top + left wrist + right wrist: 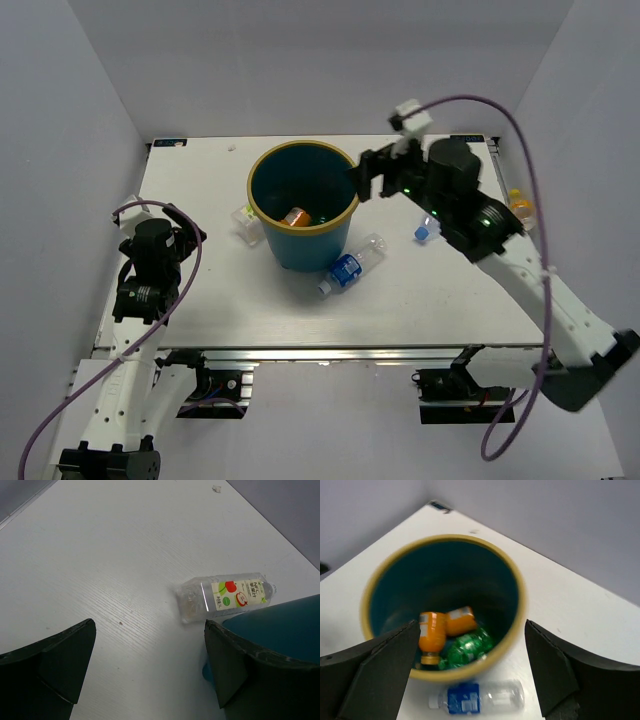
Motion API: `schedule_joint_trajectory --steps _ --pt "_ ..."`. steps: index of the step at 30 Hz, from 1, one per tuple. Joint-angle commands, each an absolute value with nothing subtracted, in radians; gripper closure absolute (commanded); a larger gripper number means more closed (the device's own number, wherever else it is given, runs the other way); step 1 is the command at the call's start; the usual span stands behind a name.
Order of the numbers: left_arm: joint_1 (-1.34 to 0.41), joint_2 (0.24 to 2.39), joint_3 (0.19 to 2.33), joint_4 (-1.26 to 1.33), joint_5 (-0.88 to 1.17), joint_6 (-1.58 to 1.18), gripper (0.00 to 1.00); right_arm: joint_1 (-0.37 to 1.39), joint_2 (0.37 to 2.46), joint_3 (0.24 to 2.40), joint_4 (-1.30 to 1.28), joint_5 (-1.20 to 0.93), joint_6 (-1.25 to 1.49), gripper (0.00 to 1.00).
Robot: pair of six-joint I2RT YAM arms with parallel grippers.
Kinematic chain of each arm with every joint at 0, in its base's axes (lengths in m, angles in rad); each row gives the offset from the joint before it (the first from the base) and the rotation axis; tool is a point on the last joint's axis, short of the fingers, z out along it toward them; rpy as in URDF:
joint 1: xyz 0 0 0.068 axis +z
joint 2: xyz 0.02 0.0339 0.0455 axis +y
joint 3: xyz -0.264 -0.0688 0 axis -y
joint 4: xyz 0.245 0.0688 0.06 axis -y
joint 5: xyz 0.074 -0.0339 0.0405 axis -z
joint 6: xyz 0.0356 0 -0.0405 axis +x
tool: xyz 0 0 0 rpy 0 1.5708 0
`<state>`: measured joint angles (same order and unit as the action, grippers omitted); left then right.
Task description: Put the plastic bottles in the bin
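The teal bin [300, 245] with a yellowish rim stands mid-table. In the right wrist view the bin [517, 587] holds two orange bottles [432, 632] and a green crumpled one [470, 647]. A clear blue-label bottle [350, 266] lies against the bin's front right, also in the right wrist view [480, 700]. A clear bottle with a white-green label [244, 222] lies at the bin's left, also in the left wrist view [225, 596]. My right gripper [375, 178] hovers open and empty over the bin's right rim. My left gripper [186, 230] is open and empty, left of the bin.
A blue-capped bottle [425, 231] lies partly under my right arm. An orange object [519, 205] sits at the table's right edge, partly hidden by the arm. The bin wall [280, 627] is close to my left gripper's right finger.
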<state>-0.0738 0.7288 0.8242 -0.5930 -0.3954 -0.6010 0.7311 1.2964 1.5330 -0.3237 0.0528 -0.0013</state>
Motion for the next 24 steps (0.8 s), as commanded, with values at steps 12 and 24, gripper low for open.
schedule_joint_trajectory --steps 12,24 --pt "-0.069 0.718 0.815 -0.560 -0.365 -0.598 0.02 0.410 0.982 0.975 -0.484 0.162 0.635 0.11" --pt "-0.071 0.684 0.790 -0.563 -0.371 -0.607 0.02 0.455 1.302 0.792 -0.076 0.057 0.828 0.11"
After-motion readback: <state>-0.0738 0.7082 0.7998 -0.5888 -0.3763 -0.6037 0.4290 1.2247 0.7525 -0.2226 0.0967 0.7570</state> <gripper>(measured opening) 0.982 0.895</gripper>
